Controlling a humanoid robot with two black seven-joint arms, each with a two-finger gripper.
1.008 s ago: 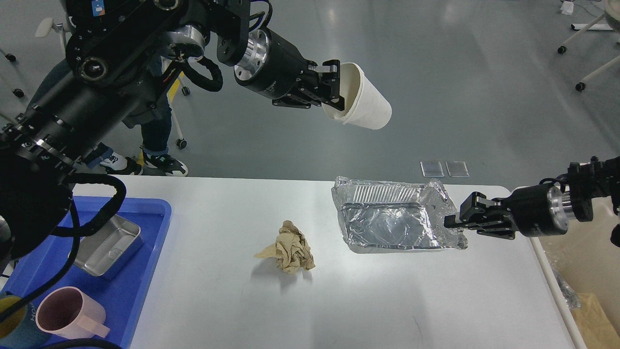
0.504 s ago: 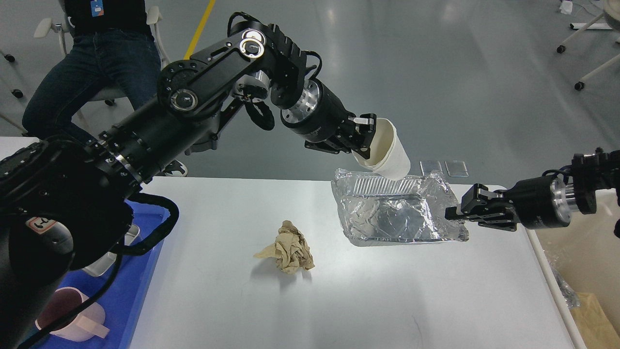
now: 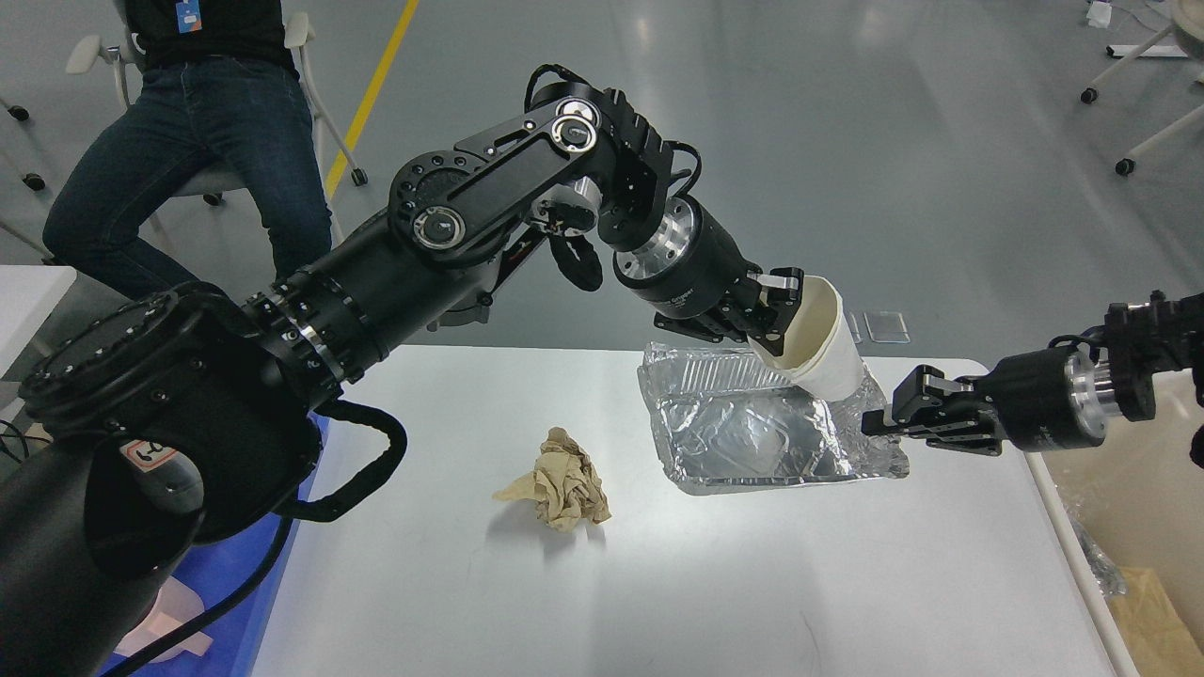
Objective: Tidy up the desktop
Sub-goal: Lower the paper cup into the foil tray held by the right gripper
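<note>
The white desktop holds a crumpled brown paper ball near its middle. My left gripper is shut on the rim of a white paper cup, held tilted with its base over the far right corner of a crinkled foil tray. My right gripper is shut on the foil tray's right edge and holds the whole tray well above the desktop.
A blue plastic tray lies at the desktop's left edge, mostly hidden by my left arm, with a pink mug partly showing. A cream bin stands off the right edge. A seated person is at the far left.
My left arm has swung right and down, carrying the cup from high above the floor to just over the foil tray's far right corner. The right gripper has kept hold of the tray.
</note>
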